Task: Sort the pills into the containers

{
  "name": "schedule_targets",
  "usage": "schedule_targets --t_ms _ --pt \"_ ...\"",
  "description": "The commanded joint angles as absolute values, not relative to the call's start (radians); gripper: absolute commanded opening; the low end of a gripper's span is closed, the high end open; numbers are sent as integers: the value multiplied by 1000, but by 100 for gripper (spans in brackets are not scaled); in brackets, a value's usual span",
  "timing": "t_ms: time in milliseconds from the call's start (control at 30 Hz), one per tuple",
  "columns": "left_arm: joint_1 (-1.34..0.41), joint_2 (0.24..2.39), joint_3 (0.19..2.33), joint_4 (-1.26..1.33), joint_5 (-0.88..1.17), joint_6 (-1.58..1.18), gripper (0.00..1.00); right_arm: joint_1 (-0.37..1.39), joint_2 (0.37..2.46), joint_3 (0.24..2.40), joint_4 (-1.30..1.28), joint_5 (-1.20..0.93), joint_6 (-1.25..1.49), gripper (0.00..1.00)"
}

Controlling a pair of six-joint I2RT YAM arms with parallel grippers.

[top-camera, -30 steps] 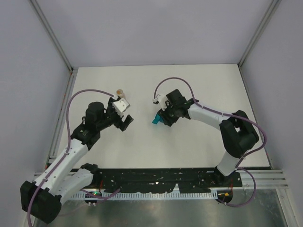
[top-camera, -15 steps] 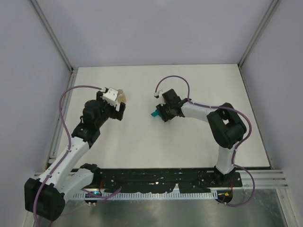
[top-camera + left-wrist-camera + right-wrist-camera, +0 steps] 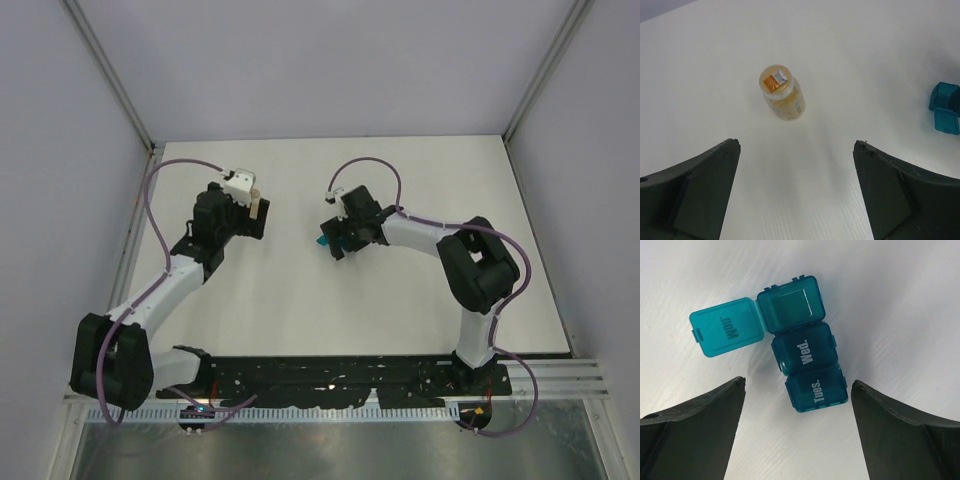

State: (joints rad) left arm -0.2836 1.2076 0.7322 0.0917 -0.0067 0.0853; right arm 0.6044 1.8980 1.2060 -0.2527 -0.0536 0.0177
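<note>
The left fingers (image 3: 697,187) are spread wide and hold nothing. They hang above the table (image 3: 400,300) with a small clear vial (image 3: 784,95) ahead of them, in line with the gap and touching neither tip. The vial wears a tan cap with an orange-and-silver patch on top. The pills (image 3: 789,105) show through its wall as a tan-orange mass, and I can't make out single pieces. At the right edge of that view sits one end of the containers (image 3: 807,357), well apart from the vial. The right fingers (image 3: 900,435) are also wide open and empty, one on each side of the teal strip and clear of it. The strip lies flat on the table. Its end compartment has the lid flipped out sideways, and the other two, marked Wed. and Tues., are closed.
</note>
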Motion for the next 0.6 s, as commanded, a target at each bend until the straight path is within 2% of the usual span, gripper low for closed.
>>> schedule_targets --t_ms 0,267,567 --pt "-276 1294 879 88 -57 66 99 603 1777 1203 -273 -118 -35 92" --pt "-276 1548 1195 -168 -86 58 99 603 1597 1183 -363 -149 -149 93" --pt "-276 1772 1449 -419 -89 12 96 601 1431 1134 -407 -121 -204 93"
